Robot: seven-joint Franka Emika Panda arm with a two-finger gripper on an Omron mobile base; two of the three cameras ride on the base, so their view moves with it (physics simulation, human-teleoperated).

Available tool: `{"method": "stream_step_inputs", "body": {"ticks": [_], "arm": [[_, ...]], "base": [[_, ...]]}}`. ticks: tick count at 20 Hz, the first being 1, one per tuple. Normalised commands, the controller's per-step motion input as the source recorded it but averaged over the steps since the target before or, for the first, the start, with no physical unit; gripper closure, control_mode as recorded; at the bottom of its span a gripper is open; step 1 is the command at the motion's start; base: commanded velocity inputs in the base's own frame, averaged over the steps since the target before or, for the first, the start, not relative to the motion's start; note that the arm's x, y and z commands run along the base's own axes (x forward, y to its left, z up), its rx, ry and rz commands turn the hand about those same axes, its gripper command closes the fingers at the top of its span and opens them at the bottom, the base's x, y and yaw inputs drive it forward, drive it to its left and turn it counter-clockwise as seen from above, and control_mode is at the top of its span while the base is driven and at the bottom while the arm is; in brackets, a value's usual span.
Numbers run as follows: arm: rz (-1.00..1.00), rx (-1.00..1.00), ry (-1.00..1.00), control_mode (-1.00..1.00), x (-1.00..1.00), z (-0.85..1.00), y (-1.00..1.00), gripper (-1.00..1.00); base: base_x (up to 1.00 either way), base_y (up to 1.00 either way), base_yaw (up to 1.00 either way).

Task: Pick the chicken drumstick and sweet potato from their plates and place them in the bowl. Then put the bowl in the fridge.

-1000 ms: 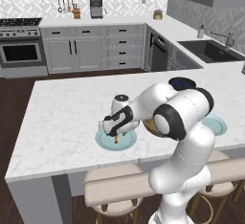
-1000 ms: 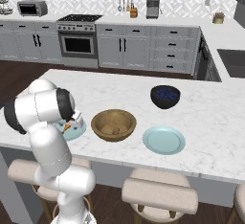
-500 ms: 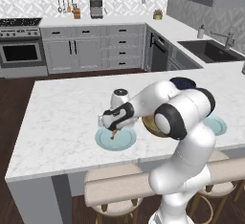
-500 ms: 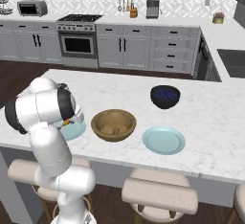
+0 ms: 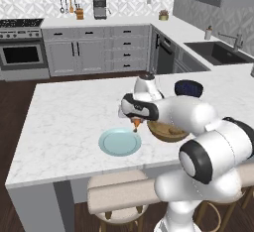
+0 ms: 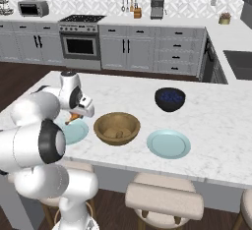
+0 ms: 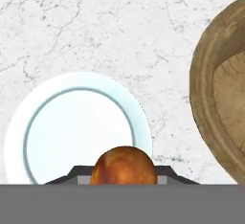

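- Gripper (image 5: 135, 125) first: you have it clenched on the chicken drumstick (image 5: 136, 123), and over the last second it has risen off the left plate (image 5: 119, 142) and now hangs above that plate's right edge, close to the bowl (image 5: 167, 133). In the hand view the round meat end (image 7: 124, 166) sits right between the fingertips.
- Left plate: it now lies bare where the drumstick was a second ago, so you can count the lift as done.
- Bowl, next to the right: in the right base view you can see a small pale-brown lump (image 6: 114, 133) already lying inside it, which I judge to be the sweet potato. The wooden rim (image 7: 201, 84) is close on the right of the hand view, so you probably need only a short carry sideways before letting go.
- Right plate (image 6: 168, 143): bare too.
- Dark bowl (image 6: 170, 99): it stands behind, well clear of your path.
- Left for you after the drop: the bowl's trip to the fridge.
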Motion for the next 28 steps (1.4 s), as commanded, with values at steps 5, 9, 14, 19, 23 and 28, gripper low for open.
{"method": "stream_step_inputs", "body": {"ticks": [5, 9, 14, 19, 23, 28], "arm": [[-0.04, 0.01, 0.04, -1.0, -0.29, 0.7, -1.0, 1.0], [-0.01, 0.01, 0.07, -1.0, -0.22, 0.34, -1.0, 1.0], [-0.02, 0.05, 0.02, -1.0, 0.07, -0.06, -0.87, 1.0], [0.0, 0.04, 0.05, -1.0, 0.47, -0.29, -0.23, 1.0], [0.0, 0.0, 0.0, -1.0, 0.3, -0.79, 0.0, 1.0], [0.0, 0.0, 0.0, -1.0, 0.27, -0.53, 0.0, 1.0]], "base": [[0.0, 0.0, 0.0], [0.0, 0.0, 0.0], [0.0, 0.0, 0.0], [0.0, 0.0, 0.0], [0.0, 0.0, 0.0], [0.0, 0.0, 0.0]]}}
